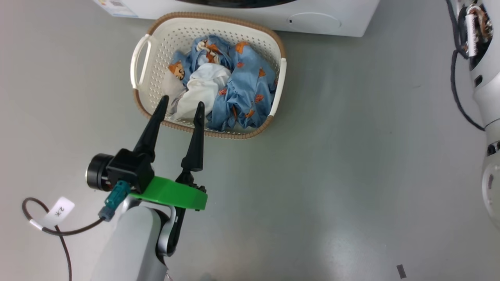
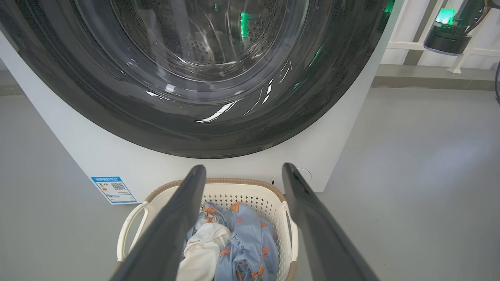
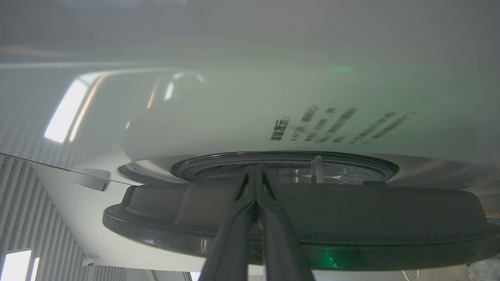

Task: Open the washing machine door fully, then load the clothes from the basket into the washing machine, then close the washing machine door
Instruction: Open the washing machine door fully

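The cream basket (image 1: 172, 35) stands on the grey floor just in front of the washing machine (image 1: 332, 19). Inside it lie the clothes (image 1: 242, 78), a blue printed bundle around a white garment (image 1: 203, 88). My left gripper (image 1: 182, 100) hovers open over the basket's near rim, nothing between its fingers. In the left wrist view the same gripper (image 2: 244, 167) points over the basket (image 2: 250, 195) and clothes (image 2: 246, 242) at the washing machine door (image 2: 195, 132), which stands ajar from the white front (image 2: 117, 156). My right gripper (image 3: 256, 171) is shut and empty.
A pale arm with black cables (image 1: 484, 78) stands at the right edge. A brown cable with a white tag (image 1: 58, 210) loops at lower left. Bare grey floor (image 1: 351, 156) lies right of the basket. A dark disc (image 3: 351, 218) under a white rounded body sits close before the right fingers.
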Controlling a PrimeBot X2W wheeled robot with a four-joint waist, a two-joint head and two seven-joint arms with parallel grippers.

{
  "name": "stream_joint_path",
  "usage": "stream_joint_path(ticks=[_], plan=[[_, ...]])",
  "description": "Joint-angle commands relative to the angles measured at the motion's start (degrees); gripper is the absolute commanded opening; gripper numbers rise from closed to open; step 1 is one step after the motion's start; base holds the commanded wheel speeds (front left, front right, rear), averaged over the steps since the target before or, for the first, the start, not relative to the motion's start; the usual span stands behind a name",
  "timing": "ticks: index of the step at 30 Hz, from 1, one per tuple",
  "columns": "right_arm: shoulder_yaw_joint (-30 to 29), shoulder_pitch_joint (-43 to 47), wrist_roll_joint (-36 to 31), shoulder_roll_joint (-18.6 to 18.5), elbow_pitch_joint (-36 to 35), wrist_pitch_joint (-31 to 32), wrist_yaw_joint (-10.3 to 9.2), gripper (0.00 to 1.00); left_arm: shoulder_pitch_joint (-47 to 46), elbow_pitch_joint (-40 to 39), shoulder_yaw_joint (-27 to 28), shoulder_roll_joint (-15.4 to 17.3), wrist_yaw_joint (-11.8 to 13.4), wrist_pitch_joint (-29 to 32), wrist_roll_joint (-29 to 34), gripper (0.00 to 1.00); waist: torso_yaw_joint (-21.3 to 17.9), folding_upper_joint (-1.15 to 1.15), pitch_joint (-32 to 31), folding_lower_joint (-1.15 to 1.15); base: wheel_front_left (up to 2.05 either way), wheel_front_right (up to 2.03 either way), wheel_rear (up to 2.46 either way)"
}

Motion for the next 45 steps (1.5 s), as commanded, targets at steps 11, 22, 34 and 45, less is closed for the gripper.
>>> stream_joint_path(ticks=[11, 22, 34, 45], plan=[[3.50, -6.49, -3.87, 0.86, 3.86, 0.97, 0.10, 0.00, -1.32, -2.20, 0.40, 1.21, 1.51, -0.54, -1.57, 1.00, 1.78, 0.00, 2.17, 0.00, 0.00, 0.00, 0.00], [4.37, -6.34, -4.31, 0.47, 4.70, 4.04, 0.10, 0.00, -1.57, -2.11, 0.47, 1.21, 1.83, -0.54, -1.79, 1.00, 1.80, 0.00, 2.18, 0.00, 0.00, 0.00, 0.00], [5.51, -2.52, -4.01, 0.30, 2.58, 10.33, 0.10, 0.00, -1.21, -1.75, 1.05, 1.21, 1.74, -0.54, -1.74, 1.00, 1.09, 0.00, 1.01, 0.00, 0.00, 0.00, 0.00], [6.17, 3.91, -3.14, 0.75, -2.35, 15.01, 0.10, 0.00, -0.20, -1.14, 1.88, 1.21, 1.48, -0.54, -1.07, 1.00, -0.07, 0.00, -0.83, 0.00, 0.00, 0.00, 0.00]])
